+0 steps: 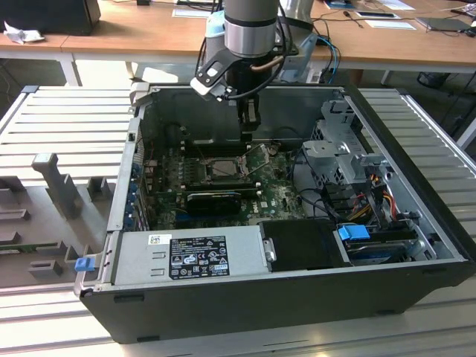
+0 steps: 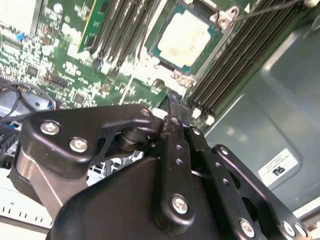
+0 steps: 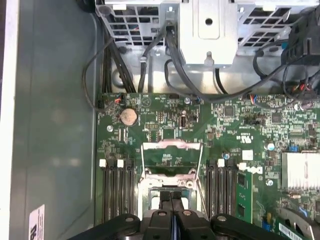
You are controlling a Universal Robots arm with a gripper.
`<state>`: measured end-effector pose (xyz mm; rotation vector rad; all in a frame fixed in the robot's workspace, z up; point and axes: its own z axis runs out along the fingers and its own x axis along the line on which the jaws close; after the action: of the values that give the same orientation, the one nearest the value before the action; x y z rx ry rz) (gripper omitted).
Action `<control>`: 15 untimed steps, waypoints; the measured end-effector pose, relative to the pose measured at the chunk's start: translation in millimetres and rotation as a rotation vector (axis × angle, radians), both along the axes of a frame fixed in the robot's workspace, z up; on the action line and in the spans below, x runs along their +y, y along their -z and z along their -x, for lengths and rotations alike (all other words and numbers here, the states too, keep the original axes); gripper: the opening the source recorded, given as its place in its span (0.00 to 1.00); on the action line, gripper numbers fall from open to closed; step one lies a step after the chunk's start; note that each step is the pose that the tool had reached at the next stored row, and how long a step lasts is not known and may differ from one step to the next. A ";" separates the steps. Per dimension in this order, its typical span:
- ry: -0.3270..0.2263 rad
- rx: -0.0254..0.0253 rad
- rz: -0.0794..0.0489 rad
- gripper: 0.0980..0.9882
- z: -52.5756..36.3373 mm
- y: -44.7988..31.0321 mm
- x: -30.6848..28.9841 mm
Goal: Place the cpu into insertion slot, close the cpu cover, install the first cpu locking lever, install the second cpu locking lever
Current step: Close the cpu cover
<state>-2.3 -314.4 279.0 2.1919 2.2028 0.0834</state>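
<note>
- One cpu (image 2: 185,36), flat in the insertion slot (image 2: 151,46), pale top up, seemingly square in the frame.
- One cpu cover (image 3: 172,146), standing up off the slot, not closed; green motherboard (image 3: 150,125) visible through its window in the first wrist view.
- One gripper (image 3: 172,192), low over the slot's hinge-side edge: cover just past the tips toward the drive cage (image 3: 207,30), cpu just past them the other way, so tips between the two.
- Fingers (image 3: 161,216) pressed together, barely a slit between, nothing held; touching the cover or not — cannot tell.
- Key relation: finger seam aimed at the cover's middle, hinged edge lying crosswise to that seam.
- One wire locking lever (image 2: 265,7) countable, raised and unlatched beyond the slot corner; second lever — cannot tell.
- Two banks of memory slots (image 3: 117,190), one on each side of the slot.
- Judging by this: chip placement done, cover step in hand, levers untouched.
</note>
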 end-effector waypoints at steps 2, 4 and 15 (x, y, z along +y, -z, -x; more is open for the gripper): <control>0.000 0.0001 0.000 0.01 -3.3 0.0 0.1; 0.000 0.0001 0.000 0.01 -7.9 0.0 0.4; 0.000 0.0001 0.000 0.01 -29.1 0.2 1.0</control>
<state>26.8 -313.4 278.9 2.1919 2.2028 0.0833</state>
